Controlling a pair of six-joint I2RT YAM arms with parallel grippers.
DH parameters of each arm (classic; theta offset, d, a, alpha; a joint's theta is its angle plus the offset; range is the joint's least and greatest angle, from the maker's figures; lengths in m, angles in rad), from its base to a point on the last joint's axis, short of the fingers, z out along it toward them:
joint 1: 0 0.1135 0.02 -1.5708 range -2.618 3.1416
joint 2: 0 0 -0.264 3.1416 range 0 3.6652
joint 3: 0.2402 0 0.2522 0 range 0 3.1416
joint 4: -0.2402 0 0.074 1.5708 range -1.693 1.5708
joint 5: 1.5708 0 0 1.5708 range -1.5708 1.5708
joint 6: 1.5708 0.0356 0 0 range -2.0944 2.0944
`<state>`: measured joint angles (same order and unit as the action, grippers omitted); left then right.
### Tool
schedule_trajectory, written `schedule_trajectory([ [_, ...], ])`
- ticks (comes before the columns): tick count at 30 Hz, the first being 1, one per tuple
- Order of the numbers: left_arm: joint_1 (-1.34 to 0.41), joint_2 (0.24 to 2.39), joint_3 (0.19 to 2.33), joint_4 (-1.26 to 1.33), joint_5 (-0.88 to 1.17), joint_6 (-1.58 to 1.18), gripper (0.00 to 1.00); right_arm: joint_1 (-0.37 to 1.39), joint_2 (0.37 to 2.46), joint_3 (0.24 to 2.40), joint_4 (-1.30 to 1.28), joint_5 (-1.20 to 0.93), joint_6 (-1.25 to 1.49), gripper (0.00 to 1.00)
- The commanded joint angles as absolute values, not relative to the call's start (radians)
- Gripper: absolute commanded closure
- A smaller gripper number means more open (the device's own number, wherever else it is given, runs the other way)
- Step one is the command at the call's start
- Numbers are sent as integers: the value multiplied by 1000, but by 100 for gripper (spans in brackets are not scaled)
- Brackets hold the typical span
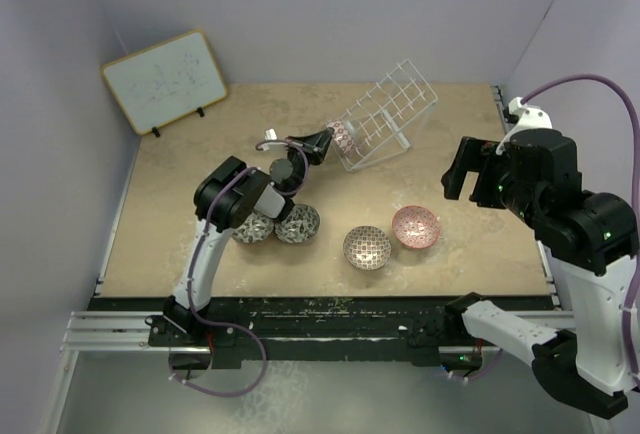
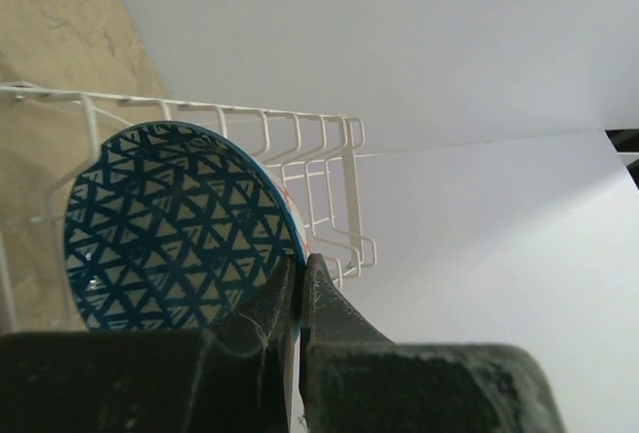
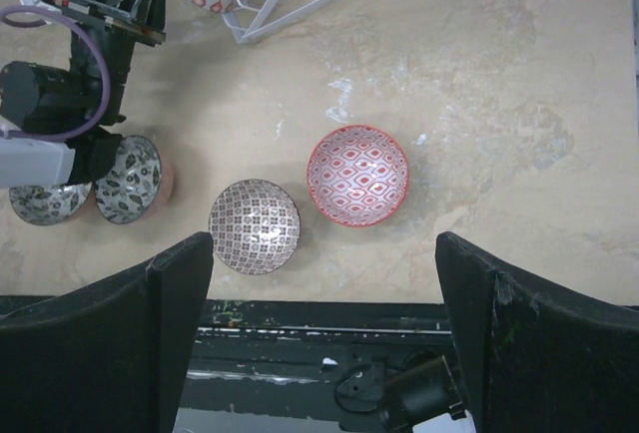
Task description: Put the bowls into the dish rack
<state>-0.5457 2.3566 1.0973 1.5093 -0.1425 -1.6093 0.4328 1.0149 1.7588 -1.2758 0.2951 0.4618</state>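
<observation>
Blue round ceramic bowl (image 2: 170, 223) is showing a dark-blue triangle lattice on white inside. In the right wrist view its outer wall is showing red diamonds on white.
White wire dish rack (image 1: 390, 109) is reading plain white.
Pink round ceramic bowl (image 1: 415, 226) is carrying red diamond cells on white.
At its 8 o'clock, brownish-grey round ceramic bowl (image 1: 367, 246) is showing a fine lattice.
At 9 o'clock of that, first grey-white round ceramic bowl (image 1: 297, 222) and second grey-white round ceramic bowl (image 1: 253, 231) are carrying dark leaf prints.
Beige stone-look tabletop (image 1: 460, 254) is looking mottled.

The dish rack (image 1: 390, 112) stands toward the table's (image 1: 470, 154) far edge, the whiteboard (image 1: 165, 81) at its far-left corner. At the rack's left end, seemingly inside, sits one bowl (image 2: 170, 228); four bowls (image 1: 367, 247) lie in a row before it.
</observation>
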Motion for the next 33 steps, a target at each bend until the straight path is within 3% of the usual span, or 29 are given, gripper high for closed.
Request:
schedule_trajectory([
  [1,-560,2406,1131,1654,-150,-1679,100,434,1020,1786,-1269,277,440,6],
  [22,-549,2403,1243,1654,-101,-1703,100,434,1071,1845,-1269,262,428,7],
  [33,-553,2556,1422,1655,-86,-1773,100,434,1118,1857,-1270,276,420,7],
])
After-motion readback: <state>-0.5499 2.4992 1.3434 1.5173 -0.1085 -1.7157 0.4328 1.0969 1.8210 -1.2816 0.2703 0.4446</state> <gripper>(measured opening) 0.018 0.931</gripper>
